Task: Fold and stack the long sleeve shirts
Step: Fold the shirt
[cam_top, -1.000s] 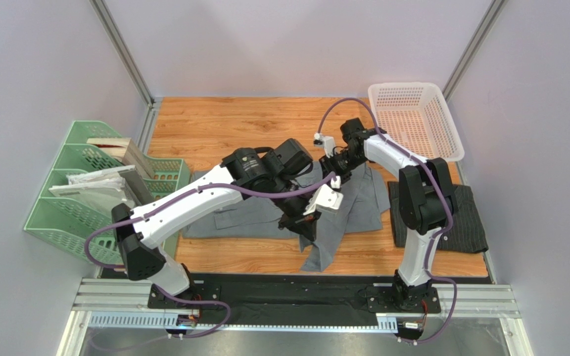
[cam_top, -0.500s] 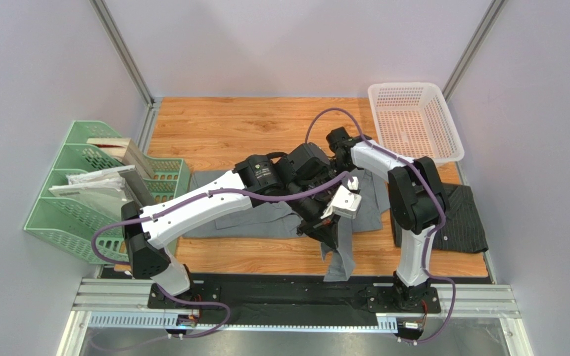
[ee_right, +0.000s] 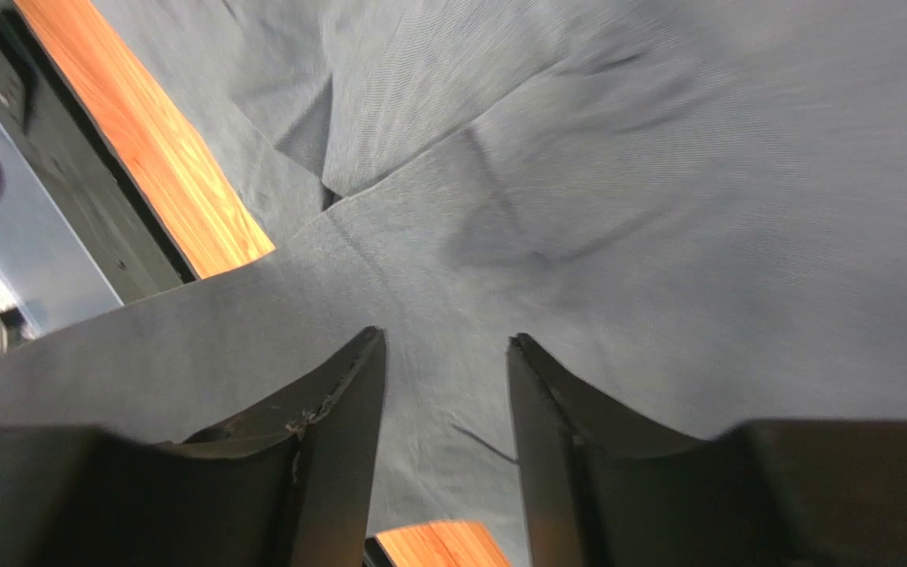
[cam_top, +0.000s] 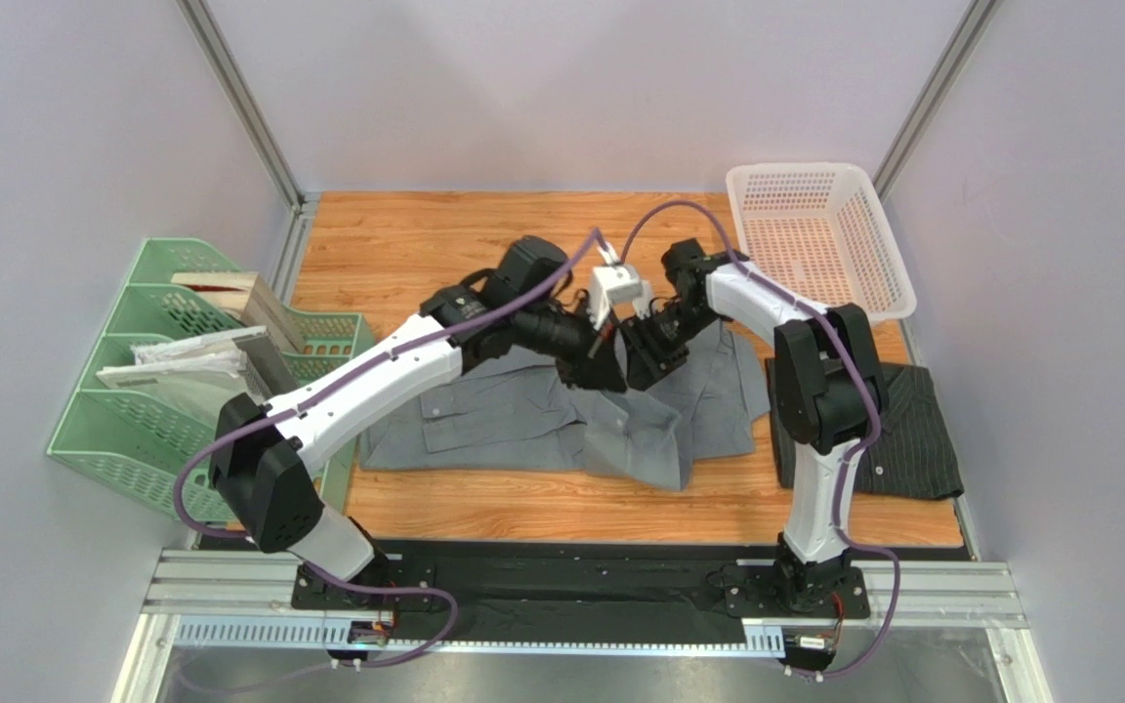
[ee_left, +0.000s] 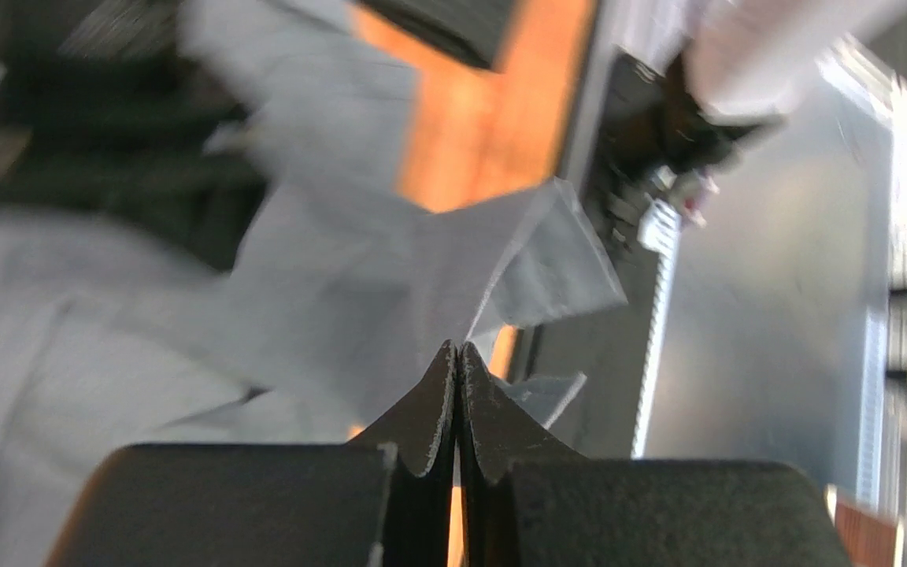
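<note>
Grey shirt (cam_top: 503, 428) between rack (cam_top: 121, 440) and basket (cam_top: 803, 170)

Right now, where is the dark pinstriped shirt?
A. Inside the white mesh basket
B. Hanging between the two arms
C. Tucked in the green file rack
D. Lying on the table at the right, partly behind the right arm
D: the dark pinstriped shirt lies flat on the wooden table at its right edge, partly hidden by the right arm. The white mesh basket stands farther back, and the grey shirt is mid-table.
</note>
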Controlling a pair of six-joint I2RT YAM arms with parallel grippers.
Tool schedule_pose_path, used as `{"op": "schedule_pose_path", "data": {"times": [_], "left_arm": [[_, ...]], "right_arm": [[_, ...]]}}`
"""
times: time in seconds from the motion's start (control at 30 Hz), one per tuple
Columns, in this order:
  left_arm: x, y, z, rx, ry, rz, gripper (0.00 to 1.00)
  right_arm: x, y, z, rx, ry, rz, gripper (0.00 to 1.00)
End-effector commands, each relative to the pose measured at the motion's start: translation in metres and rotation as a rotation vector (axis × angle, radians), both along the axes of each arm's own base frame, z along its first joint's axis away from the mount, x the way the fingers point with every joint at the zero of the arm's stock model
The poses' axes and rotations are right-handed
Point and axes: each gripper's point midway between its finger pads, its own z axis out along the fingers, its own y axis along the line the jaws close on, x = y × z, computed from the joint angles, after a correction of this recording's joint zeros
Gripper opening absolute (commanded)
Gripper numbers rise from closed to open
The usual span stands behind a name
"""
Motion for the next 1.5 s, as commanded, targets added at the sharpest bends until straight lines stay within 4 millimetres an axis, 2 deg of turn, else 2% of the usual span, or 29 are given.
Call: {"op": "schedule_pose_path", "data": {"times": [0.0, 0.03, 0.07, 0.13, 0.17, 0.23, 0.27, 0.3, 0.37, 0.43, 0.47, 0.5, 0.57, 0.6, 0.67, 0.77, 0.87, 1.0, 1.1, 1.2, 1.27, 1.3, 1.33, 1.37, 1.4, 1.47], "left_arm": [[0.063, 0.032, 0.01, -0.049, 0.051, 0.297, 0.0], [0.07, 0.041, -0.004, -0.026, 0.097, 0.352, 0.0], [0.088, 0.057, -0.008, -0.031, 0.105, 0.417, 0.0], [0.098, 0.074, -0.025, -0.013, 0.15, 0.484, 0.0], [0.11, 0.089, -0.03, -0.011, 0.157, 0.536, 0.0], [0.116, 0.107, -0.044, 0.003, 0.184, 0.596, 0.0], [0.125, 0.121, -0.046, -0.005, 0.183, 0.639, 0.0], [0.125, 0.131, -0.057, 0.005, 0.2, 0.661, 0.0], [0.131, 0.15, -0.053, -0.024, 0.17, 0.7, 0.0], [0.128, 0.164, -0.057, -0.029, 0.163, 0.724, 0.0], [0.132, 0.175, -0.053, -0.053, 0.152, 0.746, 0.0], [0.128, 0.18, -0.06, -0.052, 0.165, 0.753, 0.0], [0.127, 0.191, -0.049, -0.1, 0.111, 0.755, 0.0], [0.121, 0.194, -0.054, -0.1, 0.103, 0.75, 0.0], [0.117, 0.201, -0.045, -0.121, 0.039, 0.756, 0.0], [0.109, 0.21, -0.047, -0.106, -0.023, 0.763, 0.0], [0.103, 0.222, -0.06, -0.056, -0.065, 0.796, 0.0], [0.104, 0.251, -0.091, 0.043, -0.071, 0.914, 0.0], [0.115, 0.27, -0.096, 0.089, -0.151, 0.944, 0.0], [0.123, 0.285, -0.103, 0.178, -0.182, 0.971, 0.15], [0.115, 0.293, -0.109, 0.246, -0.16, 0.959, 0.31], [0.116, 0.3, -0.102, 0.28, -0.191, 0.96, 0.36], [0.106, 0.301, -0.105, 0.311, -0.161, 0.939, 0.39], [0.103, 0.3, -0.102, 0.319, -0.166, 0.908, 0.4], [0.102, 0.294, -0.09, 0.3, -0.208, 0.838, 0.4], [0.09, 0.28, -0.086, 0.27, -0.191, 0.724, 0.51]], "right_arm": [[0.033, -0.019, 0.05, 0.063, -0.08, -0.067, 0.5], [0.032, -0.025, 0.053, 0.058, -0.08, -0.055, 0.53], [0.035, -0.028, 0.057, 0.056, -0.09, -0.053, 0.54], [0.032, -0.039, 0.058, 0.043, -0.079, -0.041, 0.55], [0.032, -0.041, 0.058, 0.039, -0.08, -0.035, 0.55], [0.028, -0.045, 0.056, 0.023, -0.08, -0.016, 0.56], [0.028, -0.046, 0.055, 0.019, -0.08, -0.012, 0.56], [0.026, -0.048, 0.052, 0.007, -0.075, -0.008, 0.56], [0.026, -0.05, 0.048, -0.004, -0.07, -0.005, 0.55], [0.027, -0.052, 0.042, -0.023, -0.062, -0.005, 0.53], [0.028, -0.053, 0.039, -0.028, -0.059, -0.004, 0.52], [0.029, -0.056, 0.036, -0.047, -0.057, -0.005, 0.51], [0.033, -0.058, 0.027, -0.073, -0.044, -0.008, 0.5], [0.034, -0.061, 0.022, -0.096, -0.035, -0.014, 0.49], [0.034, -0.064, 0.014, -0.118, -0.011, -0.019, 0.48], [0.035, -0.067, 0.01, -0.132, -0.006, -0.021, 0.48], [0.038, -0.068, 0.012, -0.135, -0.013, -0.025, 0.46], [0.044, -0.067, 0.017, -0.138, -0.03, -0.026, 0.43], [0.047, -0.066, 0.024, -0.131, -0.041, -0.026, 0.42], [0.046, -0.063, 0.032, -0.113, -0.041, -0.028, 0.42], [0.048, -0.062, 0.038, -0.107, -0.051, -0.027, 0.43], [0.047, -0.063, 0.041, -0.106, -0.051, -0.025, 0.43], [0.047, -0.063, 0.043, -0.107, -0.054, -0.02, 0.43], [0.047, -0.063, 0.043, -0.111, -0.057, -0.017, 0.43], [0.046, -0.064, 0.044, -0.111, -0.06, -0.007, 0.43], [0.044, -0.065, 0.042, -0.12, -0.059, 0.003, 0.43]]}}
